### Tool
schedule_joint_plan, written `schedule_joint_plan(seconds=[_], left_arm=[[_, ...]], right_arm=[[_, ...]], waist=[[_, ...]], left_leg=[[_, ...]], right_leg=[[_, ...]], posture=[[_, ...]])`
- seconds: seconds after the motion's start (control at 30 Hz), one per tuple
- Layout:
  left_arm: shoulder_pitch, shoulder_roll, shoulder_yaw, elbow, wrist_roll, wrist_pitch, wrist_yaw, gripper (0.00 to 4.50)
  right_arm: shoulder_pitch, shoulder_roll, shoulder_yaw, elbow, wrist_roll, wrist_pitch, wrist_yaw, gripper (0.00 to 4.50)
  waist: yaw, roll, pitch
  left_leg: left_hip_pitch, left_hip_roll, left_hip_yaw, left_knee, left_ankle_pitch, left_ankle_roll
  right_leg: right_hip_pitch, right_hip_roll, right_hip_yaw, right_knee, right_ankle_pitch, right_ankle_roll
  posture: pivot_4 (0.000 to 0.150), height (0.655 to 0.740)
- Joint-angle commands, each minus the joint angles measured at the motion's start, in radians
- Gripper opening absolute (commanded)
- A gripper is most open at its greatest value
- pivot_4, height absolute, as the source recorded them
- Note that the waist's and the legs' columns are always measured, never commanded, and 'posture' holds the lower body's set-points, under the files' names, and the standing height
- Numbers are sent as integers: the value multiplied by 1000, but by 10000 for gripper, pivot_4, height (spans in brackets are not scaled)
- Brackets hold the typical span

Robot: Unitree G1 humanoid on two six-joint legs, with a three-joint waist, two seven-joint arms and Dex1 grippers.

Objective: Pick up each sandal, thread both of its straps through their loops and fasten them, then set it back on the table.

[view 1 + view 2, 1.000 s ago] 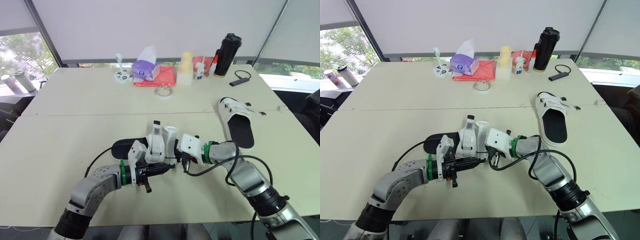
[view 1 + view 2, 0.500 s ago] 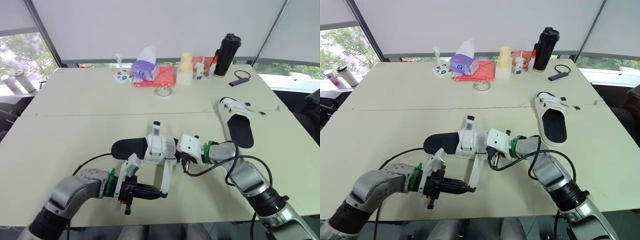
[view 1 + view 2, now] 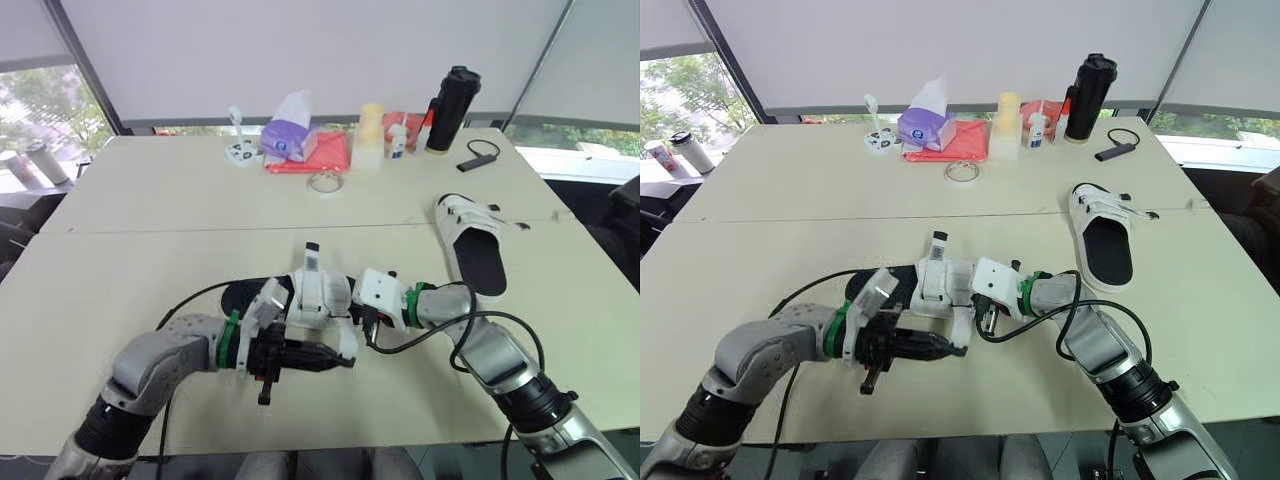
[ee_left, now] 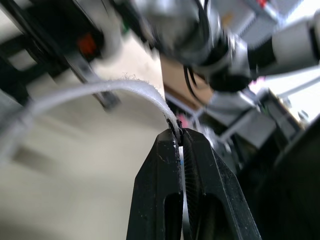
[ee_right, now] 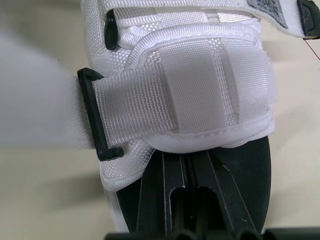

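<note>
black tumbler (image 3: pixel 452 108), tissue pack (image 3: pixel 290 135), tape ring (image 3: pixel 326 183)

sandal (image 5: pixel 200 90) cut off, strap (image 4: pixel 120 84) partly blurred

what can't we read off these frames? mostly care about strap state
- Strap pinched in the left claw: whether it is threaded yet. The left wrist view blurs beyond the tip, and in the eye views the spot is too small.
- Right claw: its hold on the near sandal, tucked under the upper in the right wrist view.
- Far sandal: straps fastened or not, too small in the eye views.
</note>
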Motion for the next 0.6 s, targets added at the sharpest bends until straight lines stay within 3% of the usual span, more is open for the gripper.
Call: schedule_joint_plan(seconds=[0.03, 0.2, 0.6], left_arm=[[-40, -48, 108, 18, -88, 7, 73, 118], [-68, -100, 149, 62, -96, 8, 144, 118], [-198, -247, 83, 273, 45, -40, 249, 118]], right_arm=[[23, -7, 32, 38, -17, 18, 9, 0], [20, -6, 32, 40, -17, 18, 9, 0], [15, -5, 32, 42, -17, 21, 8, 0]], waist=[[0, 0, 0], [0, 0, 0], [3, 0, 0]], left_leg=[[0, 0, 0, 0, 0, 0], [0, 0, 0, 0, 1, 2], [0, -1, 3, 2, 2, 2]], right_leg=[[0, 0, 0, 0, 0, 0], [2, 0, 0, 1, 0, 0], [4, 2, 0, 2, 1, 0]], posture=[[1500, 7296], [1500, 7296], [1500, 7296]])
